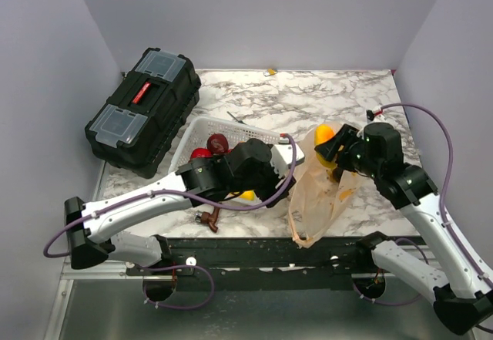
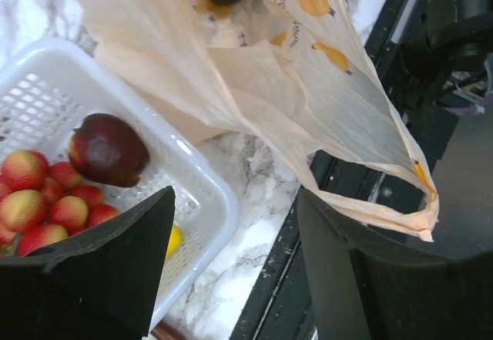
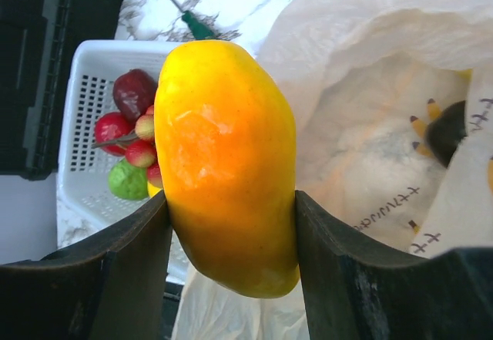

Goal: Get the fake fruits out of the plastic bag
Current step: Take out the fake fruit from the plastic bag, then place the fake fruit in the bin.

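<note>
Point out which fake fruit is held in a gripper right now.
The yellow-orange fruit, clamped in the right gripper over the plastic bag. The others lie loose in the white basket; a dark one sits inside the bag.

Left hand (image 2: 235, 195) blocks gap between basket (image 2: 206, 176) and bag (image 2: 308, 109).

basket (image 1: 199, 128) left of bag (image 1: 320, 197) | toolbox (image 1: 142, 109) behind basket | fruits (image 2: 108, 149) in basket

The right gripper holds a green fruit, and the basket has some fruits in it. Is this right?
Not fully. The fruit in the right gripper is yellow-orange, not green; the right wrist view shows it. The part about the basket is right.
</note>
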You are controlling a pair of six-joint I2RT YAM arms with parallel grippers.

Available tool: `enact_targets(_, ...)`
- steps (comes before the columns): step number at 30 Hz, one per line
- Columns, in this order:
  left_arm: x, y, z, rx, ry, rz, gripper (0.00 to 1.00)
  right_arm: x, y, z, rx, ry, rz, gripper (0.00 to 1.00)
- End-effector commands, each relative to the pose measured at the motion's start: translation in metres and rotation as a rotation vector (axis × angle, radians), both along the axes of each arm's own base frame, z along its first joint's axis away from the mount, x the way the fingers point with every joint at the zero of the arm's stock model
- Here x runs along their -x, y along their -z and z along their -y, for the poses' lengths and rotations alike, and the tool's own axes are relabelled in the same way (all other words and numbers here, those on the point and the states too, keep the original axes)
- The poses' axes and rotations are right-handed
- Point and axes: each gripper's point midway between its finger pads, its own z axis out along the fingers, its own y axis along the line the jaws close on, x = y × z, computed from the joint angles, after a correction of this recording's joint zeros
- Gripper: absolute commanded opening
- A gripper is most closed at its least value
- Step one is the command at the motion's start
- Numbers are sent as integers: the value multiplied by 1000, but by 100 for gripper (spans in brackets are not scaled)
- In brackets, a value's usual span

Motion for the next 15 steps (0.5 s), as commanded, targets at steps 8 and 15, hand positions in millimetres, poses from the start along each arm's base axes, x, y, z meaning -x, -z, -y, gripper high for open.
enact_targets(8, -40, -61, -52, 189, -254, 301, 69, -28, -43, -57, -194, -170, 47, 11)
enact_targets(15, -42, -83, -71, 293, -316, 365, 72, -37, -42, -101, -227, -253, 34, 11)
